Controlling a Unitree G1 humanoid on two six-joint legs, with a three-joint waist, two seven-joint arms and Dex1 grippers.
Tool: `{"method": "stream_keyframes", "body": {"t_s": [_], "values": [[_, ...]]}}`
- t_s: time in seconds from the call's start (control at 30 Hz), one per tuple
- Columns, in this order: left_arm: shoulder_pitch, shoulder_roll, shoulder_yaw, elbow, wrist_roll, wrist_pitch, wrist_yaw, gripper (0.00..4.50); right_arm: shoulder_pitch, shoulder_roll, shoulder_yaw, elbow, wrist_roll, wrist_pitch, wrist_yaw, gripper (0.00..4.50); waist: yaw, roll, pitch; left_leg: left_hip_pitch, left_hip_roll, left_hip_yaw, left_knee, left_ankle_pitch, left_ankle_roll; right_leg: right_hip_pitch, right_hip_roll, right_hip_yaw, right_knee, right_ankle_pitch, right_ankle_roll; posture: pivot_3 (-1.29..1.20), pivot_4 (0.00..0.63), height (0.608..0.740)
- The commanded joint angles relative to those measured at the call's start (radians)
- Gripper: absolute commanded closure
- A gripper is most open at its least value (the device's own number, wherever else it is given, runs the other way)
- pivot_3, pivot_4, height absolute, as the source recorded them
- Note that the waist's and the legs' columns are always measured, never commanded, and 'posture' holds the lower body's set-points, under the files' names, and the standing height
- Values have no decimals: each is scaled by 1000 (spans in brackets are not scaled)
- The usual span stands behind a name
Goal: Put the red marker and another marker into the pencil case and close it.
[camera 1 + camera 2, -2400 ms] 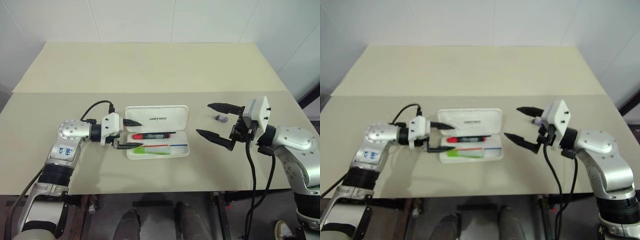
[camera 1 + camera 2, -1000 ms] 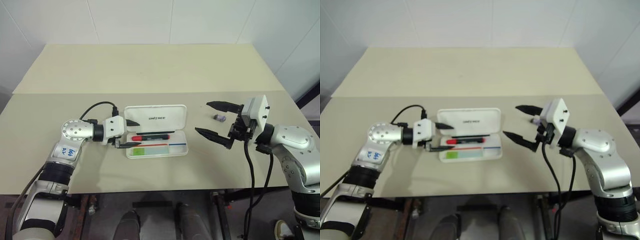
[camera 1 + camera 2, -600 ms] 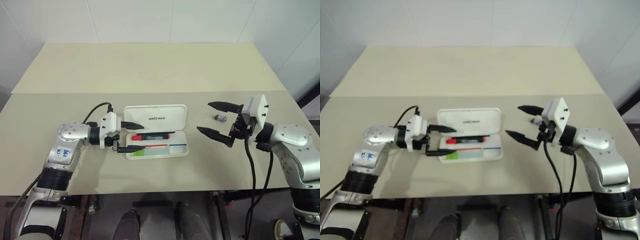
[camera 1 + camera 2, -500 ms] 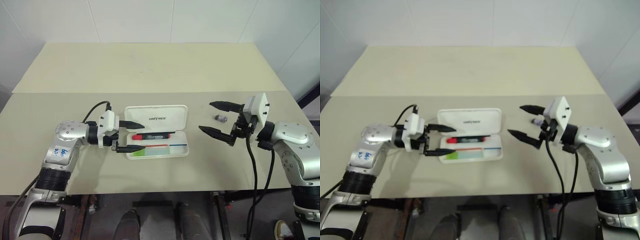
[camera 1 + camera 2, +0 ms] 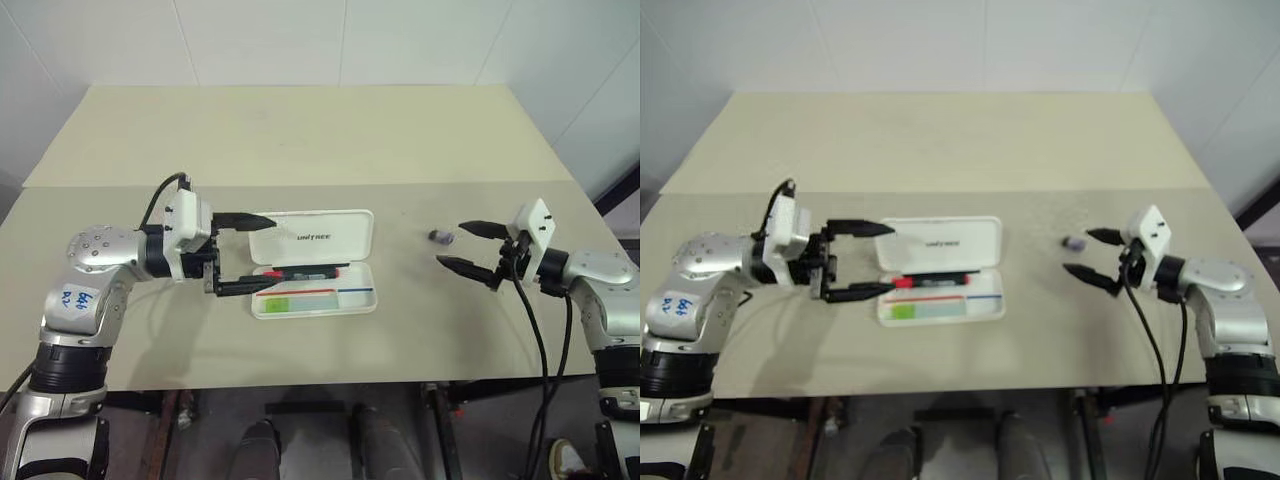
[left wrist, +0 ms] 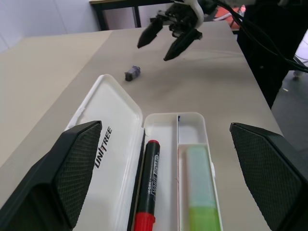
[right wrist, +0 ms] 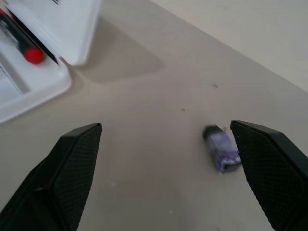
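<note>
Red marker (image 6: 148,190) cap partly cut off; left pincer (image 5: 248,253), right pincer (image 5: 466,247) both released.

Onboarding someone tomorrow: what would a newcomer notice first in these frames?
The open white pencil case at the table's middle, with the red marker and green highlighter lying side by side in its tray. The left gripper hangs wide open at the case's left end; the right gripper is open too, off to the right near a small grey-purple nub.
</note>
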Motion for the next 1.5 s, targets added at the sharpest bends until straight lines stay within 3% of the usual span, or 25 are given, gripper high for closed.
{"method": "stream_keyframes", "body": {"t_s": [0.03,0.2,0.37,0.6,0.73,1.0,1.17,1.3,1.4,1.5], "values": [[-3,12,51,-66,-47,44,45,12,-89,15,10,158,-47,-69,9,0,-4,0,0,0,0,0,0,0,0,0,0,0,0,0,0,0,150,740],[-5,21,71,-84,-56,73,70,12,-252,66,39,425,-126,-163,-4,0,-19,0,0,0,0,0,0,0,0,0,0,0,1,1,1,0,150,740],[-16,21,72,-82,-49,74,79,12,-367,103,55,618,-191,-226,-32,0,-24,0,0,0,0,0,-2,0,-1,0,0,0,1,7,14,0,150,740],[-14,19,68,-102,-47,73,94,12,-443,127,66,777,-274,-258,-66,0,-24,1,0,0,0,0,-6,0,-1,-1,0,0,0,7,14,0,150,740],[-16,26,74,-105,-48,72,97,0,-440,121,66,809,-294,-263,-52,1220,-23,1,0,0,0,0,-6,0,-1,-1,0,0,0,7,15,0,150,740],[-18,27,68,-89,-37,49,91,0,-424,134,54,773,-276,-307,33,4119,-25,1,0,1,-1,-1,-6,1,-3,0,0,0,1,7,15,0,150,740],[-15,24,63,-83,-35,38,88,0,-419,139,49,722,-263,-327,69,4152,-26,1,0,1,-1,-1,-6,1,-3,-1,0,0,0,7,15,0,150,740],[18,36,69,-51,-20,-5,57,0,-269,163,74,221,-114,-183,236,4152,-26,1,0,1,0,-1,-7,1,-3,-1,0,0,1,7,15,0,150,740],[33,38,69,-48,-13,-25,51,0,-114,155,112,-186,-12,10,242,4152,-21,1,0,1,0,-2,-7,1,-3,-2,0,0,6,5,16,0,150,740],[40,38,68,-47,-12,-34,51,0,-28,147,138,-418,45,144,209,4152,-17,1,1,1,-1,-3,-6,1,-4,-2,0,0,5,4,16,0,150,740]]}}
